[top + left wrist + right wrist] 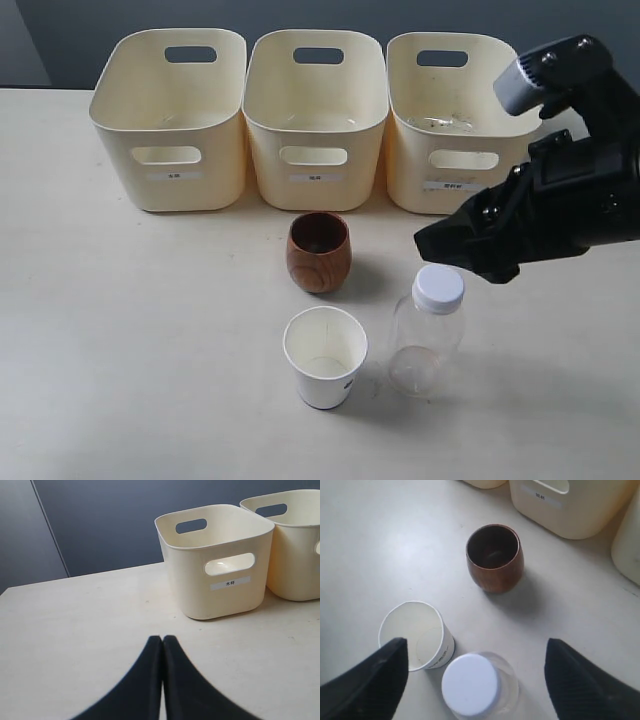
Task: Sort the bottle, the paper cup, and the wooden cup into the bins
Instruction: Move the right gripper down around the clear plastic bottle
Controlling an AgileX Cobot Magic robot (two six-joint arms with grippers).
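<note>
The clear bottle (427,335) with a white cap stands upright at the front right. The white paper cup (324,357) stands just to its left. Behind both is the brown wooden cup (318,251), also upright. Three cream bins (170,130) (315,125) (440,150) line the back. My right gripper (455,258) hovers just above the bottle's cap. In the right wrist view it (475,642) is open, with its fingers on either side of the bottle (472,685) and clear of it. The paper cup (415,635) and wooden cup (495,557) lie beyond. My left gripper (162,638) is shut and empty, low over the table.
The left wrist view faces the leftmost bin (220,565), with a second bin (295,545) beside it. The right arm's black body (580,190) hangs in front of the right bin. A dark wall stands behind the table.
</note>
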